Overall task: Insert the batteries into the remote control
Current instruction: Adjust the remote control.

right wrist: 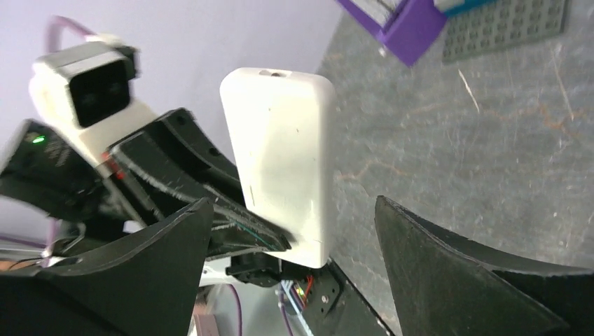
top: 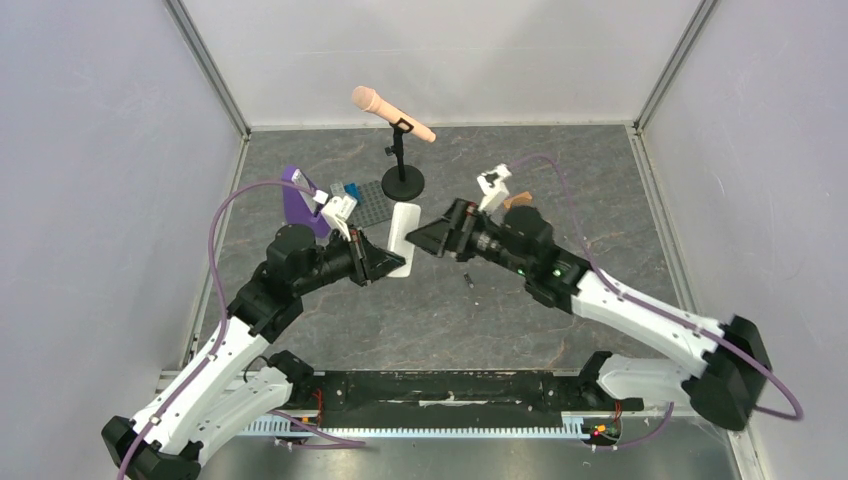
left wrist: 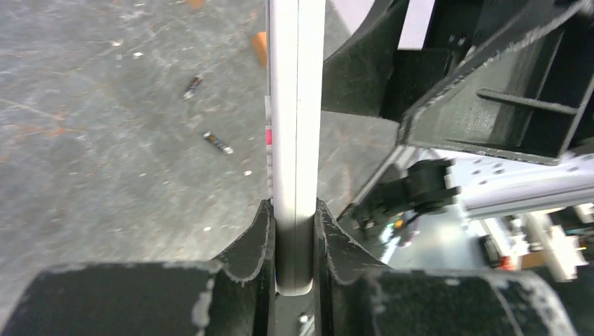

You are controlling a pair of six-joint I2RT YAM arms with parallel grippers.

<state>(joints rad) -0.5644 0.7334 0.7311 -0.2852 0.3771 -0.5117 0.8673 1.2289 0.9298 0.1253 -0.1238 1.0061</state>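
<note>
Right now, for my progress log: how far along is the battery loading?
Done: the left gripper clamps the remote control by one end. In hand: the open right gripper faces its plain white back. Left: both batteries lie loose on the table, none inserted.

The top camera sits high up behind both arms. It looks down from far away on the whole dark grey stone-look table (top: 400,320), with the arm bases at the bottom.

The left wrist camera sits right behind the left gripper (left wrist: 294,206). It looks forward, very close, along the thin edge of the small white plastic remote control (left wrist: 296,105). Two tiny dark batteries (left wrist: 218,143) lie on the table to its left.

The right wrist camera sits behind the right gripper (right wrist: 294,203). It looks at the plain back of the same remote control from close up.

This view and the top view both show the purple plastic stand (right wrist: 413,28) and the flat grey studded plate (right wrist: 504,28).
</note>
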